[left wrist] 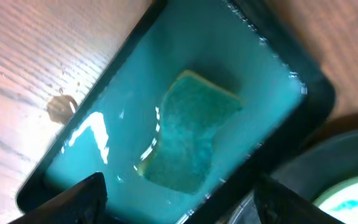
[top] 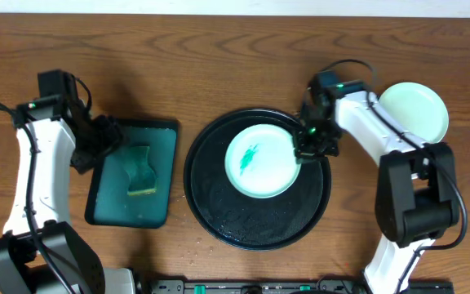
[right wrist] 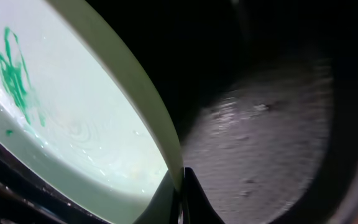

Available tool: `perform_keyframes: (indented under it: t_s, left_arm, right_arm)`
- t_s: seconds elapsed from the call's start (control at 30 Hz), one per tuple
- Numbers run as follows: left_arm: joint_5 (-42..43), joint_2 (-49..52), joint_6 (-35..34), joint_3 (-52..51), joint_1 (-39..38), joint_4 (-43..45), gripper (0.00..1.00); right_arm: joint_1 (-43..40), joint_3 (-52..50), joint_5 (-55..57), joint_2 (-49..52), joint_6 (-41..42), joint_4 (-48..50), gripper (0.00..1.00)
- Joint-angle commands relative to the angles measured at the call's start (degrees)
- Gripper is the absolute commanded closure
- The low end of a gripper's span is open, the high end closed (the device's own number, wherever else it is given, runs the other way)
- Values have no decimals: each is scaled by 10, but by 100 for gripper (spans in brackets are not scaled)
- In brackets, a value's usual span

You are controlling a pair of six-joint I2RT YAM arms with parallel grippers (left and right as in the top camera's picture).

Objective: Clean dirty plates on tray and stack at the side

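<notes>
Right gripper point(right wrist: 180, 190), arm bent inward, clamps the right rim of the smeared plate point(top: 259, 159) on the black tray point(top: 210, 220). Left gripper point(left wrist: 182, 196), fingers apart, hovers above the sponge point(left wrist: 188, 134) in the teal tray point(left wrist: 266, 81). A clean plate point(top: 414, 110) sits beyond.

The table point(top: 219, 49) shows matt wood grain. The tray point(top: 243, 224) is glossy black. The plate point(top: 272, 170) is smooth and glossy. The sponge point(left wrist: 191, 130) looks rough.

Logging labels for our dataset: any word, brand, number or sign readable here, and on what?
None readable. The smeared plate, clean plate, black tray, teal tray and sponge carry no lettering; the green mark is a smear, not writing.
</notes>
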Motion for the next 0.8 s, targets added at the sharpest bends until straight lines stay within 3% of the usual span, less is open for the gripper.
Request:
perform_keyframes:
  t_s: [0.0, 0.4, 0.77]
  left_arm:
    - [-20, 7, 14, -63, -3, 24, 30]
    - [-19, 14, 12, -113, -94, 80, 48]
    - [-21, 111, -21, -113, -105, 107, 48]
  right_arm:
    - [20, -7, -9, -19, 19, 0, 99]
    - [19, -10, 7, -19, 30, 4, 99]
    - [19, -55, 2, -19, 30, 31, 99]
